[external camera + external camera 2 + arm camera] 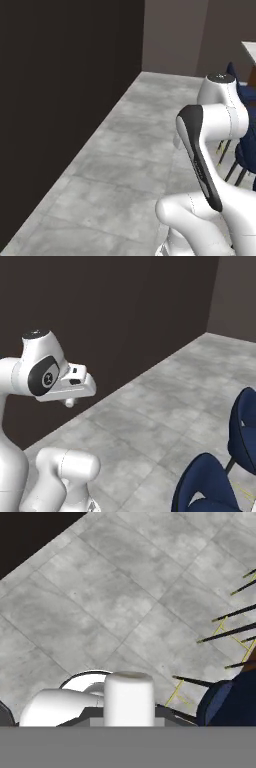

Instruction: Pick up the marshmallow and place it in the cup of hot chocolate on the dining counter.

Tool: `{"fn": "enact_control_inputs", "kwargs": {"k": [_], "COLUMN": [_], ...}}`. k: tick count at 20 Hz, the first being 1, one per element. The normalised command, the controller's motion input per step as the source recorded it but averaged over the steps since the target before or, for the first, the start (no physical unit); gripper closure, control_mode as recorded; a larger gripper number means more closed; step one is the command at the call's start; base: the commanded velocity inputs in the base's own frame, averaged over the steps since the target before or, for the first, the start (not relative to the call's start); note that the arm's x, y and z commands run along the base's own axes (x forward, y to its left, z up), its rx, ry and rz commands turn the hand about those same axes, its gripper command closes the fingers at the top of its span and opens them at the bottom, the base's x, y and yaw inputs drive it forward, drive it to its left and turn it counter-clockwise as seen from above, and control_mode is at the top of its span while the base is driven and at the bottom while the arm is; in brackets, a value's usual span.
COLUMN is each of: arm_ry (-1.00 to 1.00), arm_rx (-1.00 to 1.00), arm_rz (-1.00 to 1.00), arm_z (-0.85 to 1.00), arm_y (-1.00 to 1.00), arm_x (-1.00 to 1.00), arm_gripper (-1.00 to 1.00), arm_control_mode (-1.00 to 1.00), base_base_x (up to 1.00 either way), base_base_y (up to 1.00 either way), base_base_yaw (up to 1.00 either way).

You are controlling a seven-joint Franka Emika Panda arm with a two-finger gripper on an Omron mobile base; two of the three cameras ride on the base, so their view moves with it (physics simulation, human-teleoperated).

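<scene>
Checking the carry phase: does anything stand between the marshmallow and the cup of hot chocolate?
The marshmallow sits in the shut pincer above bare grey floor. Blue chairs stand to the robot's right; whether they lie on the way to the cup cannot be told from these views.

The light was even and soft, with no visible source. The grey stone-tiled floor (pixel 130 150) was evenly lit and carried almost no cast shadows, even beneath the dark blue padded chairs (pixel 210 486). The dark brown flat wall (pixel 125 316) stayed dim and nearly featureless, going close to black in the left base view. The glossy white robot arm (pixel 215 120) showed gentle shading but no hard glare. All 3 pictures looked slightly soft and blocky at edges, with no lens distortion.
</scene>
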Motion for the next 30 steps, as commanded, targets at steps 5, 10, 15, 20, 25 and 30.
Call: {"fn": "enact_control_inputs", "kwargs": {"k": [5,10,15,20,25,30], "arm_ry": [0.0,0.0,0.0,0.0,0.0,0.0], "arm_rx": [0.0,0.0,0.0,0.0,0.0,0.0], "arm_rz": [0.0,0.0,0.0,0.0,0.0,0.0], "arm_z": [0.0,0.0,0.0,0.0,0.0,0.0], "arm_y": [0.0,0.0,0.0,0.0,0.0,0.0], "arm_x": [0.0,0.0,0.0,0.0,0.0,0.0], "arm_gripper": [1.0,1.0,1.0,1.0,1.0,1.0], "arm_control_mode": [1.0,1.0,1.0,1.0,1.0,1.0], "base_base_x": [1.0,0.63,0.1,0.74,0.75,0.69], "base_base_y": [0.0,0.16,0.26,0.74,0.77,1.0], "base_base_yaw": [-0.28,-0.68,-0.9,-0.49,-0.44,-0.45]}}
